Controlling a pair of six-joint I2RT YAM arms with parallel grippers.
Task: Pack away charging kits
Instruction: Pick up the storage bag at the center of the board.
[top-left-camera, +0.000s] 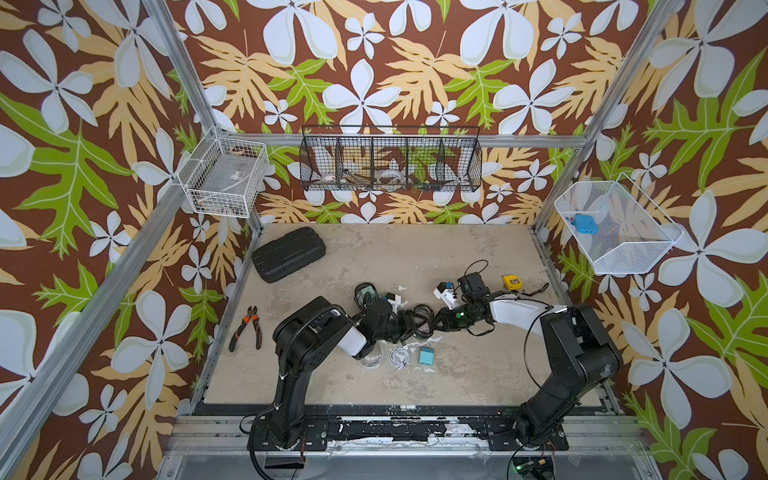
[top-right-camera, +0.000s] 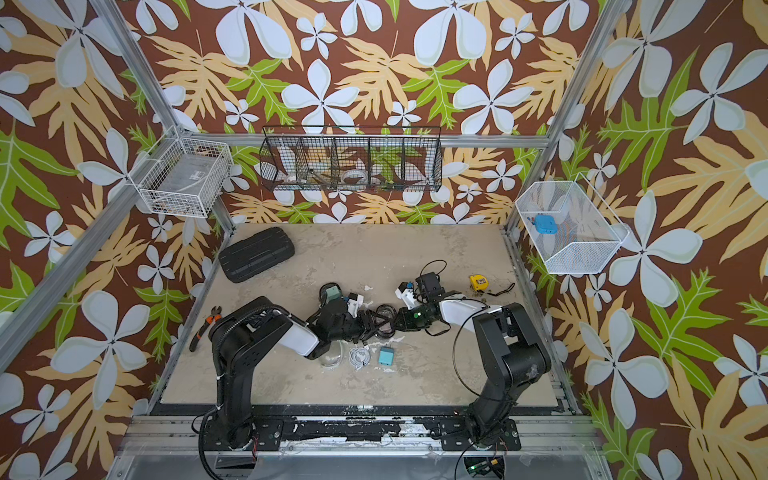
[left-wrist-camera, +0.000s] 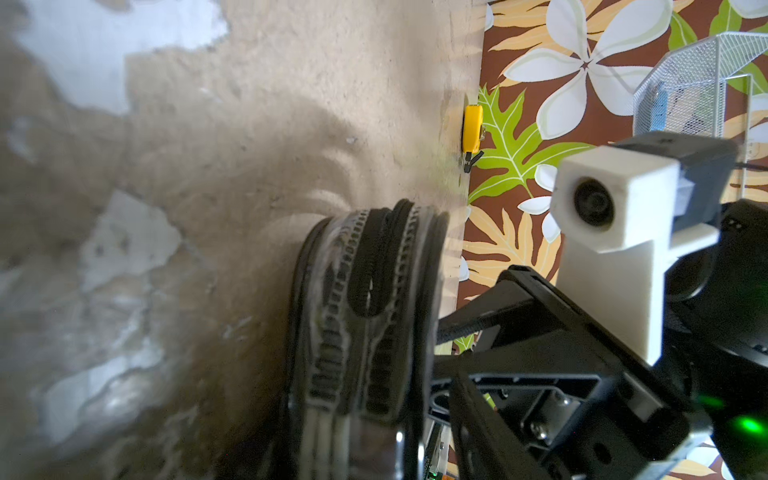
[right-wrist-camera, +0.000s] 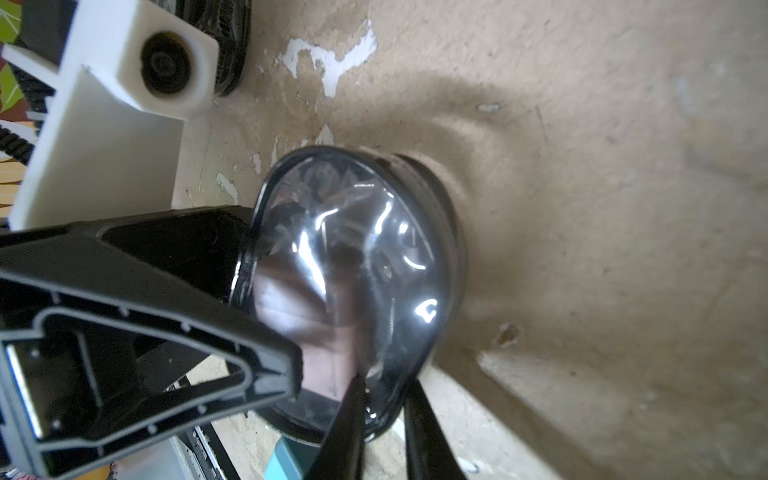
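A black-rimmed clear pouch (top-left-camera: 420, 323) hangs on edge between my two grippers in both top views. My left gripper (top-left-camera: 409, 327) is part open across its body. My right gripper (right-wrist-camera: 384, 399) pinches the pouch's rim (right-wrist-camera: 386, 411) from the opposite side. Something pinkish (right-wrist-camera: 328, 345) shows through the pouch's clear wall (right-wrist-camera: 353, 257). The left wrist view shows this pouch's zipper edge (left-wrist-camera: 365, 307). Behind my left arm lies a second black-rimmed pouch (top-right-camera: 332, 294) holding a mint green block. Nearer the front lie a clear-rimmed pouch (top-left-camera: 372, 358), a coiled white cable (top-left-camera: 399, 356) and a teal plug block (top-left-camera: 426, 355).
A black ribbed case (top-left-camera: 289, 253) lies at the back left, pliers (top-left-camera: 248, 328) at the left, a yellow tape measure (top-left-camera: 512, 282) at the right. On the walls hang a white basket (top-left-camera: 224, 178), a black basket (top-left-camera: 390, 160) and a white basket (top-left-camera: 615, 245) with a blue gadget (top-left-camera: 585, 223).
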